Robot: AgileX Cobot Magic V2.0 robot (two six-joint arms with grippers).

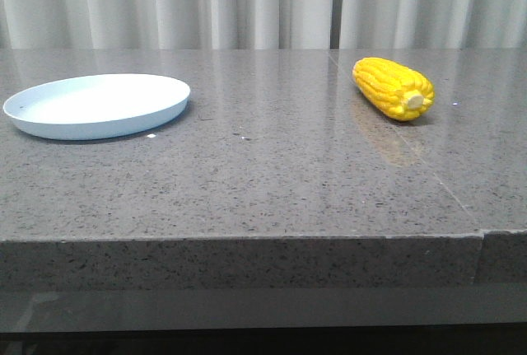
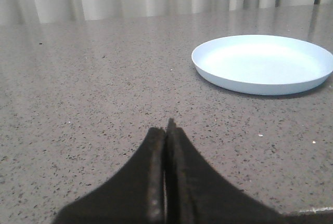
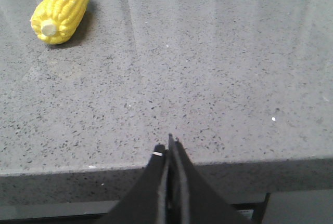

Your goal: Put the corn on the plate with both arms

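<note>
nothing of the job looks done yet. the corn [image 1: 394, 88] lies on its side on the grey stone bench [image 1: 272, 182], out toward 1 o'clock from where i face, its pale stub end turned back toward me. the plate [image 1: 97, 105] sits toward 11 o'clock, bare, with nothing on it, and well apart from the corn.

my left end effector [image 2: 166, 130] has its fingers pressed together, gripping nothing, high over the bench with the plate ahead of it at about 1 o'clock. my right end effector [image 3: 169, 146] is likewise pressed together and empty, near the front edge of the bench, with the corn off at about 11 o'clock, well apart from it.

i judge that everything is left: reaching the corn, taking hold, carrying it across and setting it on the plate.

nothing else stands on the bench between corn and plate, so the way across looks open. pale curtains [image 1: 247, 1] hang behind. a seam [image 1: 445, 186] runs through the stone near the corn; the corn, being round, could roll when touched.
</note>
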